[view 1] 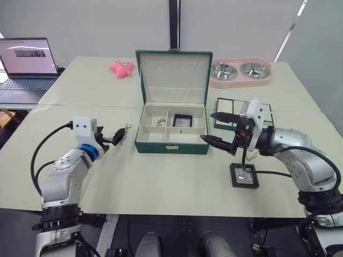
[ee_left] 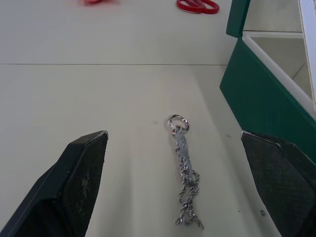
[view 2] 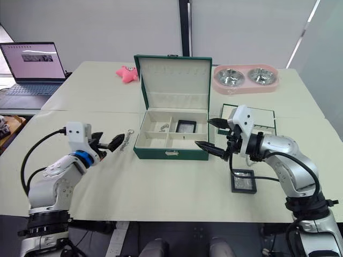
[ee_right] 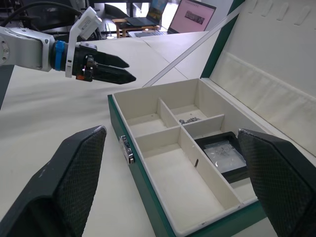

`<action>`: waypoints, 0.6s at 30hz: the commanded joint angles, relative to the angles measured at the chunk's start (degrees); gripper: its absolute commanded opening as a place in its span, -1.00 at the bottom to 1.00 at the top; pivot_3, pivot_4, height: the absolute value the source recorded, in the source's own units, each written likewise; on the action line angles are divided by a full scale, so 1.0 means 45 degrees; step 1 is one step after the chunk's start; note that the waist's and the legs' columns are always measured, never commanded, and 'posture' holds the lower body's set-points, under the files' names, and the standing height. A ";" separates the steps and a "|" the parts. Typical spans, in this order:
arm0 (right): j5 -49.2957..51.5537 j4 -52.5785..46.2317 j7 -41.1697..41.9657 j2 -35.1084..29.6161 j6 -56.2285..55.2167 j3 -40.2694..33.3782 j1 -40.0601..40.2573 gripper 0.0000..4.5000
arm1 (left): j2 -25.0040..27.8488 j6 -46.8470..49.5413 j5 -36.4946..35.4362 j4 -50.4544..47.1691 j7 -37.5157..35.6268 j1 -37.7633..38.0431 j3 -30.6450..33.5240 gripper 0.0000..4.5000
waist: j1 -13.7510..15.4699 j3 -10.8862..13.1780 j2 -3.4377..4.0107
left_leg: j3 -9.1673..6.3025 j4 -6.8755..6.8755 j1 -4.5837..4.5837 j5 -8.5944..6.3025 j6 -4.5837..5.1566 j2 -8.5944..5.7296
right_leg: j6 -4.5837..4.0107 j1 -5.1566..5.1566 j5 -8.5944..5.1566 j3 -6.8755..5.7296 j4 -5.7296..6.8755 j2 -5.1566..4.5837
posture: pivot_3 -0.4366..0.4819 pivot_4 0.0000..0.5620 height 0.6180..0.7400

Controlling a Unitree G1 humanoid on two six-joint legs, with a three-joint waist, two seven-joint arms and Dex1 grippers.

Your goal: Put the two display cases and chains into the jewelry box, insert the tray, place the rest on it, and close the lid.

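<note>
The thin silver chain (ee_left: 183,173) lies stretched on the table just left of the jewelry box (view 1: 171,147) – being slack and fine, it could slip through the pads or bunch up if the left gripper (view 1: 119,137) closes off-centre. That gripper hovers open over it; the right gripper (view 1: 221,129) is open too, empty, beside the box – one display case (view 1: 244,175) lies below it

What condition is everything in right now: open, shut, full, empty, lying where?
Jewelry box: open, holding one display case and a chain.
Lid: raised upright.
Display case in box: lying flat in a rear compartment.
Display case on table: lying flat, outside the box.
Chain on table: stretched out, ungrasped.
Chain in box: bunched.
Tray: on the table, not inserted.
Left hand: open.
Right hand: open, empty.
</note>
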 commanded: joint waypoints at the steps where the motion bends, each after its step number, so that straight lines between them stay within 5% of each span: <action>1: -0.0180 -0.0187 0.0093 0.0144 -0.0200 0.0165 -0.0298 1.00 | -0.0274 -0.0099 0.0378 0.0101 0.0625 -0.0468 -0.0146 0.98 | 0.0003 0.0000 0.0000 | 0.0002 -0.0002 0.0000 0.0000 0.0000 -0.0001 | 0.0000 -0.0001 0.0000 0.0001 0.0000 0.0000 | -0.05 -0.47 1.00; 18: -0.0272 -0.0387 0.0035 0.0400 0.0029 0.0362 -0.0441 1.00 | -0.0938 0.0252 0.1288 0.2127 0.1256 -0.1366 -0.0823 0.98 | 0.0001 0.0000 0.0000 | 0.0002 0.0000 0.0001 0.0001 -0.0001 -0.0002 | -0.0001 -0.0003 0.0000 0.0001 0.0004 0.0000 | -0.05 -0.47 1.00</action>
